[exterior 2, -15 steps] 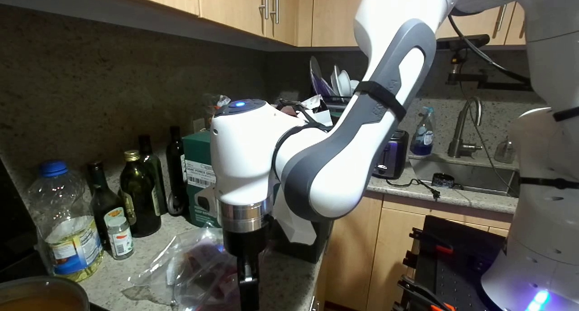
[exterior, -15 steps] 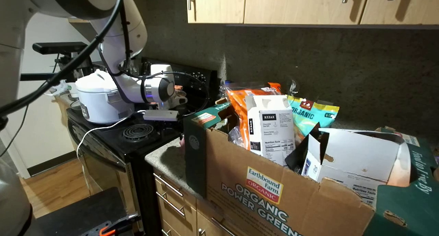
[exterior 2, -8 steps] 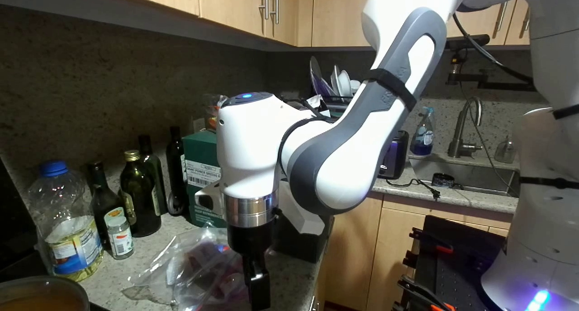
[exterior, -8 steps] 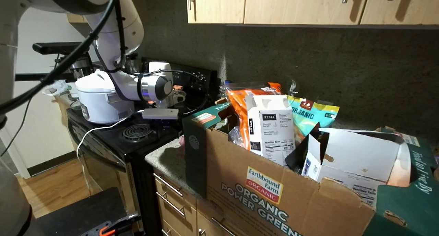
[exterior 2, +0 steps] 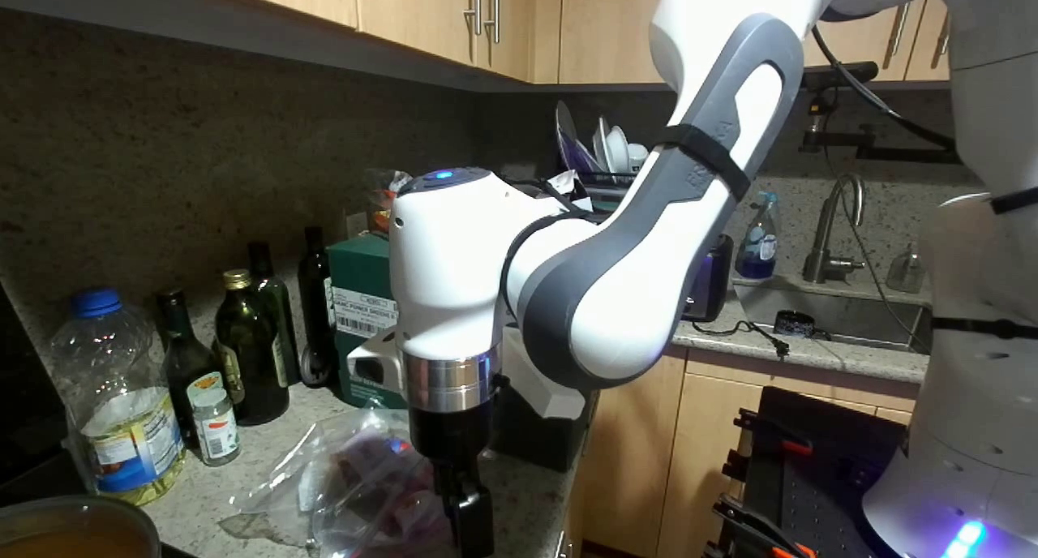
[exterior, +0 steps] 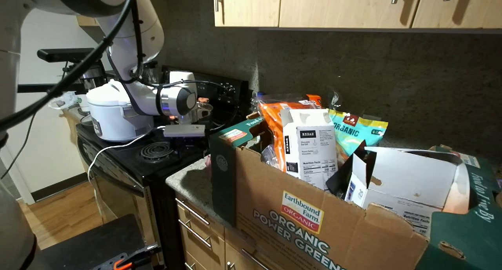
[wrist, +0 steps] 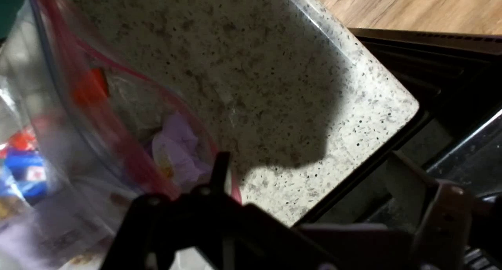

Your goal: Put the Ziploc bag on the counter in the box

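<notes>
The Ziploc bag (exterior 2: pixel 365 485), clear plastic with pinkish contents, lies on the speckled counter (exterior 2: pixel 272 432). In the wrist view the bag (wrist: pixel 98 144) fills the left side and shows a pink zip rim; the bare counter (wrist: pixel 255 85) shows beside it. My gripper (wrist: pixel 313 164) is open, with its jaws wide apart. Its left finger (wrist: pixel 221 170) overlaps the bag's pink rim; I cannot tell whether they touch. In an exterior view the gripper (exterior 2: pixel 472 517) points down beside the bag. The box (exterior: pixel 266 199) stands on the counter, filled with packets and cartons; its green end (exterior 2: pixel 361 278) shows behind the arm.
Several bottles, such as the oil bottle (exterior 2: pixel 134 436), and a small jar (exterior 2: pixel 215 428) stand left of the bag. A pot (exterior 2: pixel 77 525) is at the lower left. A rice cooker (exterior: pixel 113 113) stands on the black stove (exterior: pixel 129 164). Wall cabinets (exterior: pixel 349 7) hang above.
My gripper has shifted a little to the right, away from the bag, in an exterior view, mostly in the earlier half second. The bag and the box stay in place.
</notes>
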### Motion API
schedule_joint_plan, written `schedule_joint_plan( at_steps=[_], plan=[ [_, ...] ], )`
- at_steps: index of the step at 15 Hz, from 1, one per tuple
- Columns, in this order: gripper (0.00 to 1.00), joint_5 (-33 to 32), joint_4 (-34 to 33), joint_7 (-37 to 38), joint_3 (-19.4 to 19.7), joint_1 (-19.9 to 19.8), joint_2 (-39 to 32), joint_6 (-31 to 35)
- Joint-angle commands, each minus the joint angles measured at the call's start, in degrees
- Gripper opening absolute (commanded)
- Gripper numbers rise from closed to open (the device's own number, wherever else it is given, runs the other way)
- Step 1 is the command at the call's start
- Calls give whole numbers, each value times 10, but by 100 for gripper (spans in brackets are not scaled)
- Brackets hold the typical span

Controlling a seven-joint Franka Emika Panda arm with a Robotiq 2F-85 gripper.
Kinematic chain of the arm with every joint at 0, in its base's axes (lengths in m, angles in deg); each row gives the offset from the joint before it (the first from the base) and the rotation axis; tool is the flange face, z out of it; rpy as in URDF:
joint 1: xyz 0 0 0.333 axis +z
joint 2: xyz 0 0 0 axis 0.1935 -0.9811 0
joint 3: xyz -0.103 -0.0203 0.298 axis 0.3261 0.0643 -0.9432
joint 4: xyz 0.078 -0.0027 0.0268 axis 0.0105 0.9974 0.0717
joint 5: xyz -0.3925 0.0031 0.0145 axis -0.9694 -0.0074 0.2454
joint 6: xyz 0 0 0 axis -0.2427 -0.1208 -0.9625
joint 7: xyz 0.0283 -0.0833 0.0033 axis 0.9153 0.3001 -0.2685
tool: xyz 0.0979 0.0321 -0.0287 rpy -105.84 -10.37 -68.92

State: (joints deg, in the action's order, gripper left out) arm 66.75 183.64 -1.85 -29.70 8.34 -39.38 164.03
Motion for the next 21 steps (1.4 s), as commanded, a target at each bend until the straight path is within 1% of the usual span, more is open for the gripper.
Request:
schedule_joint_plan(
  at_steps=[1, 4, 5, 9, 11, 15, 20, 21],
  plan=[
    [100, 8, -3, -76, -17, -20, 3, -3],
    [100, -12, -4, -125, -12, -24, 8, -8],
    [100, -35, -7, -107, 4, -13, 10, -21],
    [100, -121, -17, -88, 35, -1, 2, -18],
    [100, -153, -19, -76, 45, 2, 2, -20],
    [100, -182, -22, -71, 53, 1, -3, -24],
    [100, -196, -21, -72, 61, -2, -10, -30],
    [100, -222, -22, -64, 69, 4, -15, -18]
  ],
)
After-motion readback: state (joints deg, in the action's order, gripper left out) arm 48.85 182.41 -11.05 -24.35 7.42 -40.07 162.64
